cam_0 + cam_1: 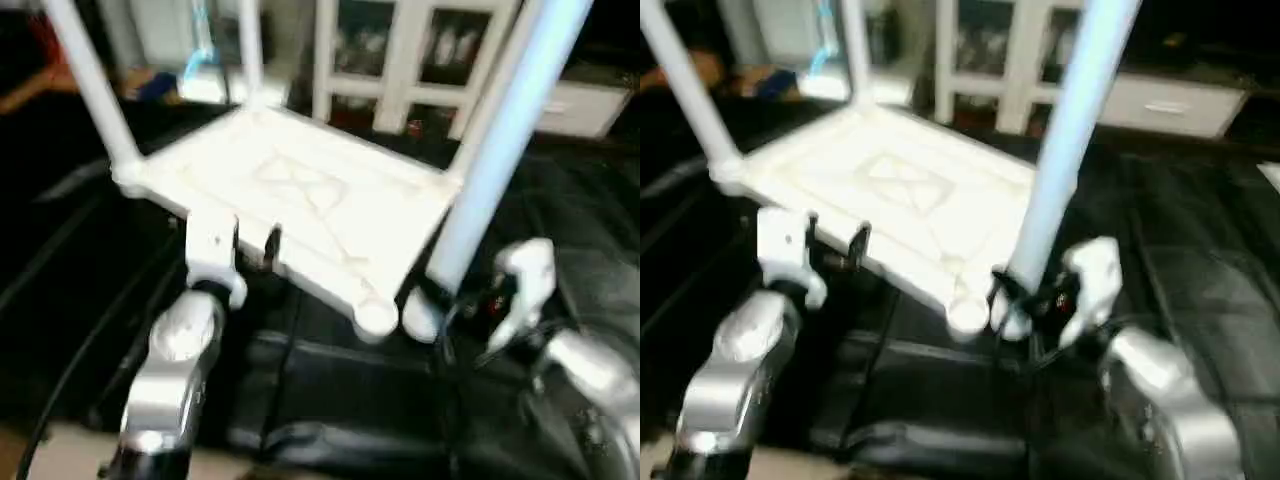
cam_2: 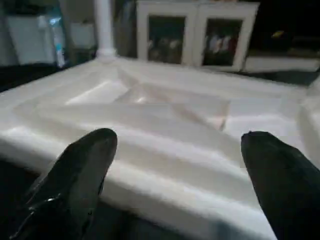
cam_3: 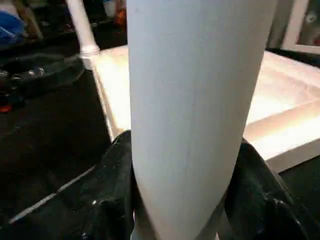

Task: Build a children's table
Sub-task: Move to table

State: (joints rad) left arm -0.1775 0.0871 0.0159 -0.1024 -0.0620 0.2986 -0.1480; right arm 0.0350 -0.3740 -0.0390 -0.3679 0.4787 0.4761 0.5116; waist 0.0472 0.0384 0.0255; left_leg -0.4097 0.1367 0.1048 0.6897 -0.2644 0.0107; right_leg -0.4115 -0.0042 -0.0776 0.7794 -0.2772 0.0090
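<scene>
Upside down on a dark surface (image 1: pixel 560 200) lies the white table top (image 1: pixel 300 200), its X-ribbed underside facing up and its near corner pointing toward the robot. Three legs already stand in its sockets: one leg at the left corner (image 1: pixel 90 85) leans slightly outward, another leg at the far corner (image 1: pixel 250 50) rises straight up, and a third stands at the right corner. An empty round socket (image 1: pixel 375 318) sits at the near corner of the top. Just beside that socket, the right gripper (image 1: pixel 435 300) clamps its two black fingers (image 3: pixel 115 190) around the lower end of a fourth leg (image 1: pixel 500 140), a long pale tube that tilts up and to the right; its bottom end (image 1: pixel 420 322) hangs next to the socket, not inside it. The left gripper (image 1: pixel 255 245) has its black fingers (image 2: pixel 80 175) spread wide apart on either side of nothing, pointing at the near left edge of the table top, with the tips close to the rim; whether they touch it cannot be told. Behind the table top, beyond the far edge of the dark surface, stands a white cabinet with glass doors (image 1: pixel 400 50), and a low white drawer unit (image 1: pixel 590 105) sits to its right. A blue object (image 1: pixel 160 88) lies at the far left.
</scene>
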